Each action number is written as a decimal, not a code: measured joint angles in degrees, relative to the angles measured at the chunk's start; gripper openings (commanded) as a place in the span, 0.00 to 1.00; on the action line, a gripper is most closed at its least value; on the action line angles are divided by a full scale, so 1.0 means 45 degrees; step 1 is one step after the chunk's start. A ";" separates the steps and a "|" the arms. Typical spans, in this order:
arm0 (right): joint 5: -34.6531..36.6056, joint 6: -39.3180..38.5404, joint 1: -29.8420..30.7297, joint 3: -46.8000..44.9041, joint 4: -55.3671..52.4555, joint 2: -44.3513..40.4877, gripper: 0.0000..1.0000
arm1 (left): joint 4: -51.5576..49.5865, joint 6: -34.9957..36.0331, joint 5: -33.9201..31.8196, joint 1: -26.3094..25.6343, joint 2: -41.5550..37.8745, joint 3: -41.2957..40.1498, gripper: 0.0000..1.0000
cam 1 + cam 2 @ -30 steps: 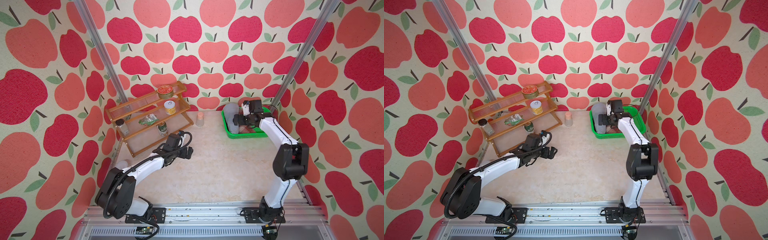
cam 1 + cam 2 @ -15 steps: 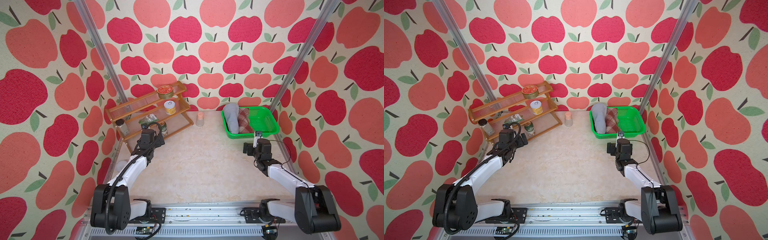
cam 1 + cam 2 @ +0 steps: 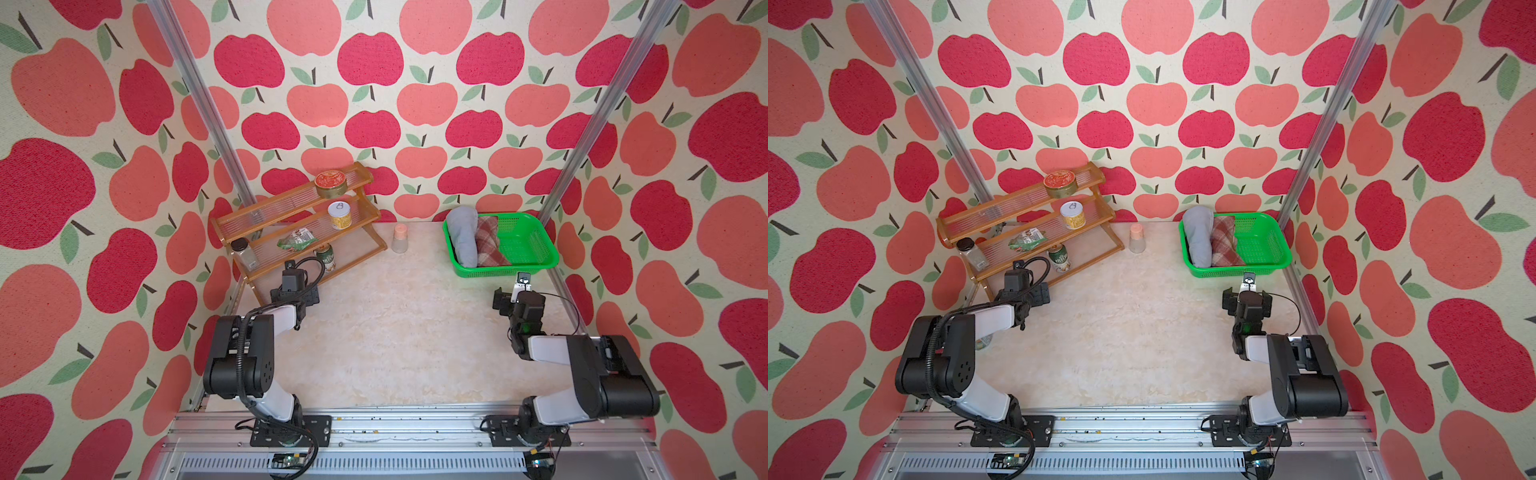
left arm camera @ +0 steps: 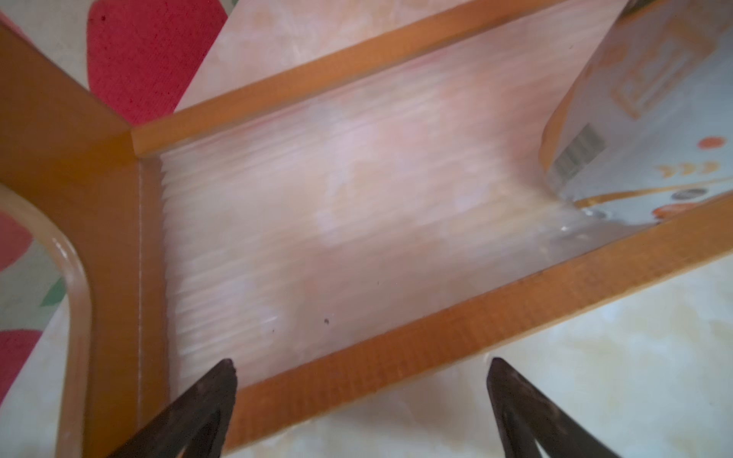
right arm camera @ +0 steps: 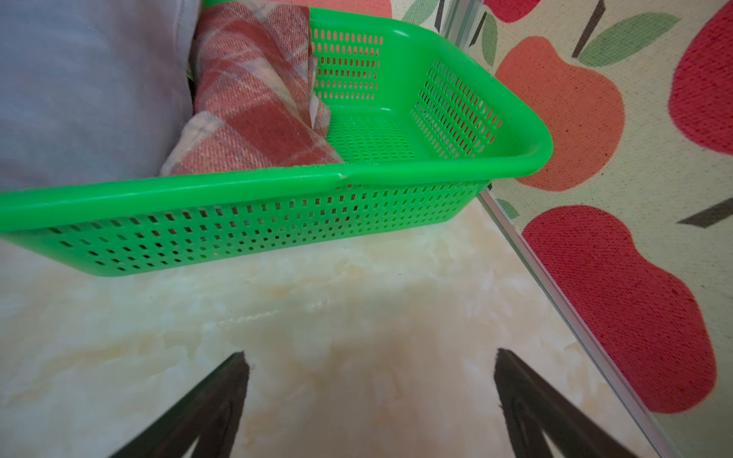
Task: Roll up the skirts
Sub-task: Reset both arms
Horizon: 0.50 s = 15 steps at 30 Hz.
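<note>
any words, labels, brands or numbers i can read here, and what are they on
No text here can be read.
red tin: lid print, too small to read.
yellow can: side print, too small to read.
packet: print, too small to read.
bottom-shelf can: a barcode and orange marks show, but the lettering is blurred.

Left arm (image 3: 278,316) folded low, left fingers (image 4: 206,400) spread wide, empty; right arm (image 3: 548,349), right fingers (image 5: 218,396) likewise.
</note>
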 measured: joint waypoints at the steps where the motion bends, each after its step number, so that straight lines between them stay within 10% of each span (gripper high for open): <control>1: -0.0160 -0.0034 -0.0010 0.0126 -0.0136 0.0107 0.99 | 0.0083 0.0049 0.0248 0.0102 0.0044 0.0000 0.99; 15: -0.1486 -0.0277 -0.0073 0.0301 0.0889 0.0923 0.99 | 0.5134 0.0287 0.0641 0.0272 -0.0602 -0.3162 0.99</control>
